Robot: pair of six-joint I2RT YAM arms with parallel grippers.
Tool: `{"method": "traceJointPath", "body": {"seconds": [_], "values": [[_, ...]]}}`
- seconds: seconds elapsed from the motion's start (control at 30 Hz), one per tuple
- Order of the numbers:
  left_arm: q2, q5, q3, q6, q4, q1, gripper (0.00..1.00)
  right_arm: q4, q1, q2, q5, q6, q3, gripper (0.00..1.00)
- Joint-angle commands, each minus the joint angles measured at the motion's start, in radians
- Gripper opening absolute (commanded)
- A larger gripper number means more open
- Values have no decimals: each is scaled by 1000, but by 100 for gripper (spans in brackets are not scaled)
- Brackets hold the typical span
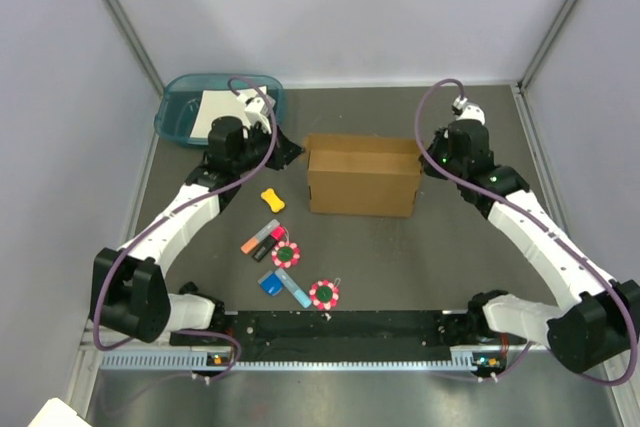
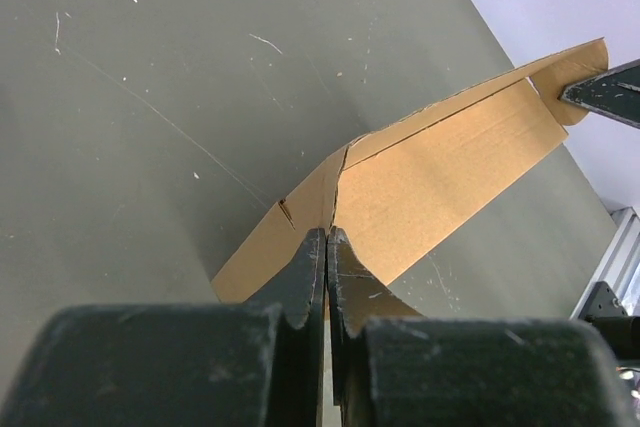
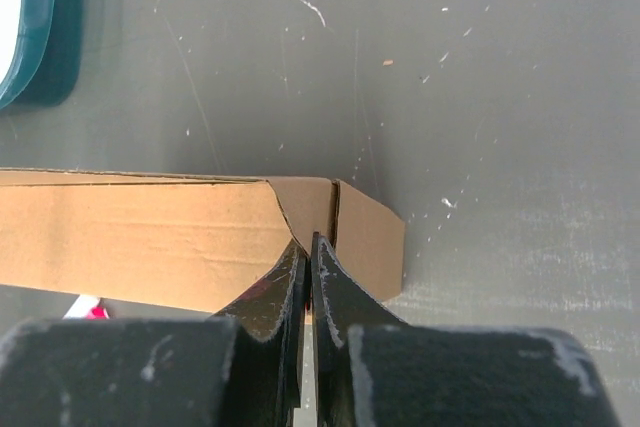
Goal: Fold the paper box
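Left gripper (image 2: 326,237) and right gripper (image 3: 306,242) are clamped onto opposite ends of the box (image 1: 362,175), which is stood up mid table (image 1: 420,267). Looks half raised, so the ends probably need to be pushed inward next.

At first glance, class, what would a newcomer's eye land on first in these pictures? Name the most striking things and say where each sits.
The brown paper box stands mid-table, by far the biggest thing there. The left tool and the right tool each pinch one end of it, closed on the cardboard. A teal tray sits at the far left corner, and bright small items lie scattered in front of the box.
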State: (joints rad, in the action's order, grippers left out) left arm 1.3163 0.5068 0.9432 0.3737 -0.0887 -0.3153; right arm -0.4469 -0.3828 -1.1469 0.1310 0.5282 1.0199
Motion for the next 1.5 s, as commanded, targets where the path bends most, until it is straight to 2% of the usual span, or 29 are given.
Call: {"method": "traceJointPath", "body": {"seconds": [0.0,0.37,0.73,1.0,1.23,1.47], "values": [[-40,41,-15,54,-57,-25,0,-9,-42,-16,28,6,-75,0],[-58,-20,-27,59,-69,-25,0,5,-62,61,151,-94,-161,0],[-57,-37,-23,56,-65,-25,0,22,-62,79,154,-103,-234,0],[-69,-48,-21,168,-98,-25,0,31,-62,81,156,-103,-251,0],[-106,-102,-127,408,-244,-25,0,45,-73,81,180,-108,-268,0],[-121,-129,-165,507,-278,-28,0,48,-76,72,193,-114,-273,0]]}}
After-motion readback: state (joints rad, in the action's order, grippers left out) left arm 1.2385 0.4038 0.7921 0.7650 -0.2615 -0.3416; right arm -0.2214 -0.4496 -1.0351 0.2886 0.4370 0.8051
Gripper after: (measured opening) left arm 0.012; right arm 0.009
